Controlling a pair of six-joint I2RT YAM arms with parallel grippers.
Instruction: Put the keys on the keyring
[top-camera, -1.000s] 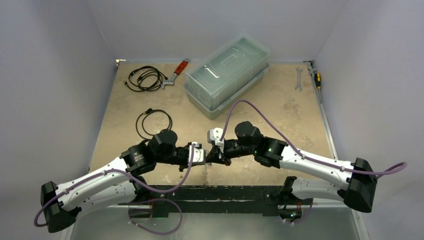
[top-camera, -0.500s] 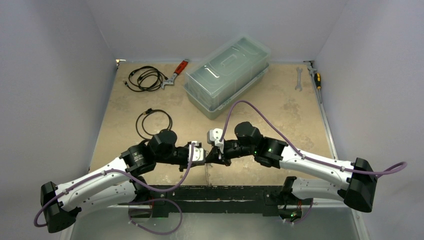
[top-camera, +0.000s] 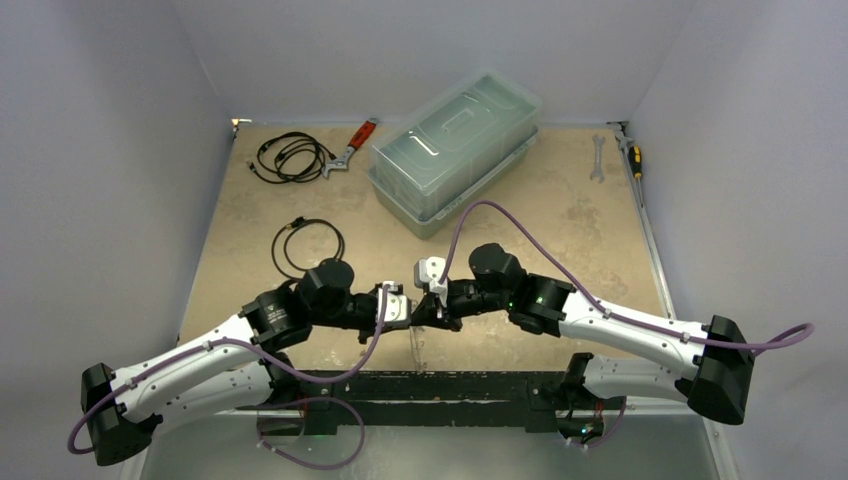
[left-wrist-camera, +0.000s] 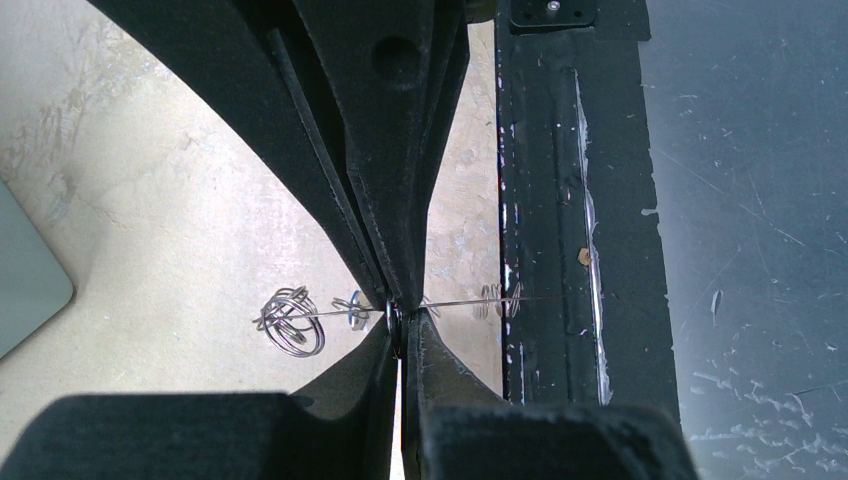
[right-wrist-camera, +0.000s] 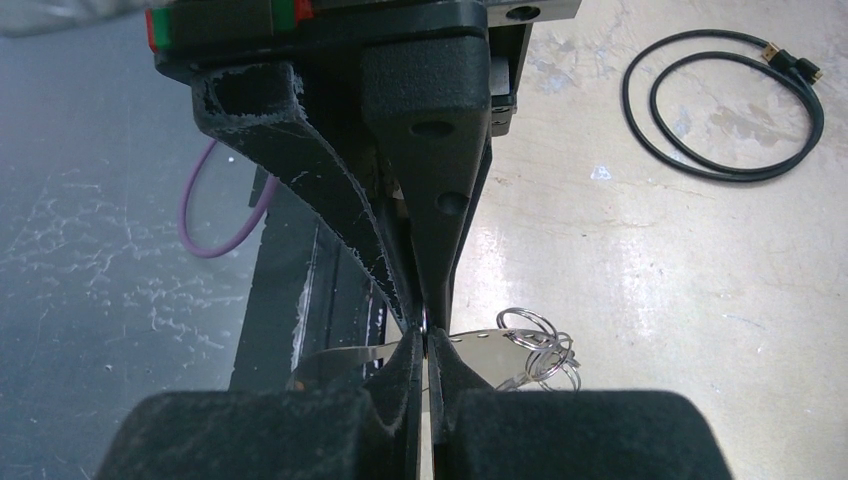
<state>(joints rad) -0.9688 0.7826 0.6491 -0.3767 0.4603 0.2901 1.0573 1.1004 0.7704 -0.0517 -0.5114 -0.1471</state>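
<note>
Both grippers meet tip to tip near the table's front edge, my left gripper (top-camera: 403, 310) facing my right gripper (top-camera: 422, 312). The keyring (left-wrist-camera: 460, 302) shows edge-on as a thin silver line in the left wrist view. In the right wrist view the keyring (right-wrist-camera: 480, 345) is a shiny curved band. Small split rings (left-wrist-camera: 290, 322) hang along it, with a cluster of rings (right-wrist-camera: 540, 352) at one side. The left gripper (left-wrist-camera: 400, 332) is shut on the hoop's rim. Pinching the same rim from the other side, the right gripper (right-wrist-camera: 428, 345) shows only a sliver of a gap. The keys are hidden.
A clear lidded plastic box (top-camera: 455, 150) stands at the back. Two black coiled cables (top-camera: 290, 157) (top-camera: 308, 243) lie at the left, with a red-handled wrench (top-camera: 352, 148) beside one. A spanner (top-camera: 597, 158) and a screwdriver (top-camera: 632, 155) lie at the back right. A black rail (top-camera: 440, 385) edges the front.
</note>
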